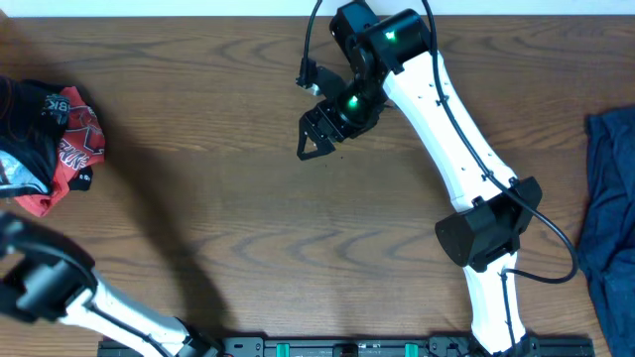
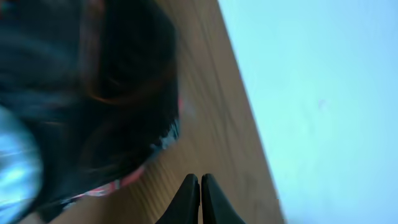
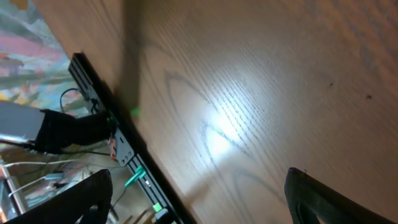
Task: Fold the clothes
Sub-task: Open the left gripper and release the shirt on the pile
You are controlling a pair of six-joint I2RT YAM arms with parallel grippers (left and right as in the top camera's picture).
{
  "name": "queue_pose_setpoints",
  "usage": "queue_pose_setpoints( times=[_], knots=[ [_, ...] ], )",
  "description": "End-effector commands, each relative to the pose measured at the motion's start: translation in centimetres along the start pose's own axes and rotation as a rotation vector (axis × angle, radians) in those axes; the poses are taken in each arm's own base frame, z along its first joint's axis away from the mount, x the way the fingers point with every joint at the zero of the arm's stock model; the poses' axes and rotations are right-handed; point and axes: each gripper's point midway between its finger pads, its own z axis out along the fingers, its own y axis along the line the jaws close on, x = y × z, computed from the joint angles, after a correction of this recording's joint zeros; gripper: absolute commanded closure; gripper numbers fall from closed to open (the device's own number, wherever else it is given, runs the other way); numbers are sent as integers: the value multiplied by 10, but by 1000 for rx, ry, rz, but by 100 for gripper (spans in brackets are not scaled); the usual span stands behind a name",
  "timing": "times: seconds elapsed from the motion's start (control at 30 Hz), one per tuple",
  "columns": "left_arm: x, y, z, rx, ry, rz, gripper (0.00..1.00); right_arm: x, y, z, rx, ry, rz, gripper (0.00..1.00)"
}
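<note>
Jersey: the black sports jersey [image 1: 60,139] lies crumpled in a heap at the left edge of the tabletop [image 1: 248,228], toward the far left corner. Red patches and white lettering show in the folds, and part of it runs past the edge of the overhead view.
Jersey up close: in the left wrist view it is a dark blur [image 2: 93,93] with a pink-red hem, lying on the wood near the table's edge.
Left gripper: the left gripper [image 2: 200,196] has its fingers pressed together with nothing between them. The tips are well above the jersey's hem, clear of it.
Left arm: the left arm [image 1: 60,288] comes in from the near left corner and looks blurred.
Blue garment: a blue garment [image 1: 610,218] lies rumpled along the right edge, well apart from the jersey.
Right gripper: the right gripper [image 1: 316,147] has its fingers spread wide over bare wood near the middle of the far edge, holding nothing.
Right arm: the white right arm [image 1: 446,129] stretches from the near edge toward the far edge.
Rail: a black rail [image 1: 327,347] with green marks runs along the near edge.
</note>
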Motion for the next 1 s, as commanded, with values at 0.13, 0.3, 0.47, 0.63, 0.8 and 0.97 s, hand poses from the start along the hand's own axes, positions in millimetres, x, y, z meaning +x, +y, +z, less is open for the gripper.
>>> queue_pose_setpoints(
  times=[0.13, 0.3, 0.47, 0.63, 0.8, 0.97],
  knots=[
    [43, 23, 72, 18, 205, 12, 94, 7, 7, 1, -20, 29, -2, 12],
    [38, 57, 84, -44, 211, -68, 94, 8, 7, 1, -21, 31, 0, 13],
    [32, 83, 84, -54, 217, -120, 94, 8, 7, 1, -21, 31, 4, 13],
    [33, 93, 91, -40, 235, -106, 94, 8, 7, 1, -21, 31, 12, 13],
    [40, 91, 97, 1, 275, -125, 94, 8, 7, 1, -21, 31, 15, 13],
    [46, 59, 90, 176, 331, -130, 94, 8, 7, 1, -20, 31, 13, 1]
  ],
)
